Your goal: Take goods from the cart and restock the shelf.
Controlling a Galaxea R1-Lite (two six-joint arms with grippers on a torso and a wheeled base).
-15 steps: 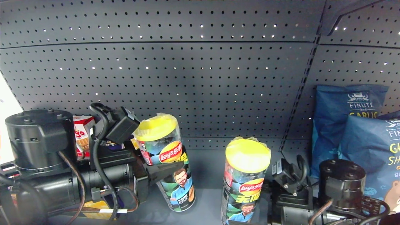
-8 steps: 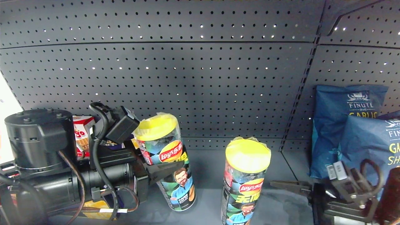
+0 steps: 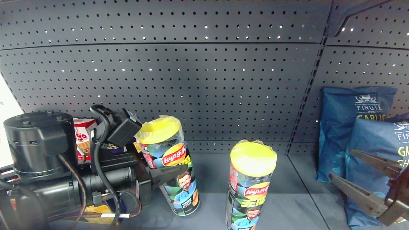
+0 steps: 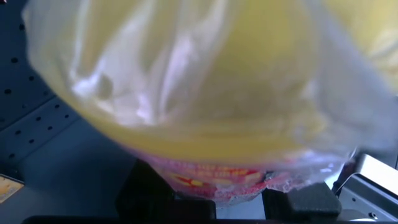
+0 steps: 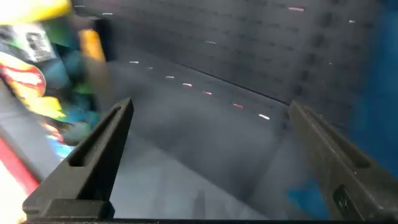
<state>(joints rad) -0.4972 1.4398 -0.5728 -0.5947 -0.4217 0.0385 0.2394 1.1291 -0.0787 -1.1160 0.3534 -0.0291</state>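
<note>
Two chips cans with yellow lids stand on the grey shelf (image 3: pixel 217 172). My left gripper (image 3: pixel 171 174) is shut on the left chips can (image 3: pixel 167 153), which leans a little; its yellow lid (image 4: pixel 217 93) sits close in front of the left wrist camera. The right chips can (image 3: pixel 252 182) stands free and upright at the shelf's front. My right gripper (image 3: pixel 342 164) is open with nothing in it, well to the right of that can and in front of the blue bags. Its fingers (image 5: pixel 93 162) stand wide apart, with the can (image 5: pixel 37 68) off to one side.
Blue snack bags (image 3: pixel 374 127) lean at the right of the shelf, past a dark upright post (image 3: pixel 303 105). A red-and-white box (image 3: pixel 81 137) stands behind my left arm. The perforated back panel (image 3: pixel 191 80) closes the rear. Bare shelf floor lies between the cans.
My right gripper has drawn away from the right chips can, moving right toward the blue bags with its fingers open. The left arm and its can have stayed put.
</note>
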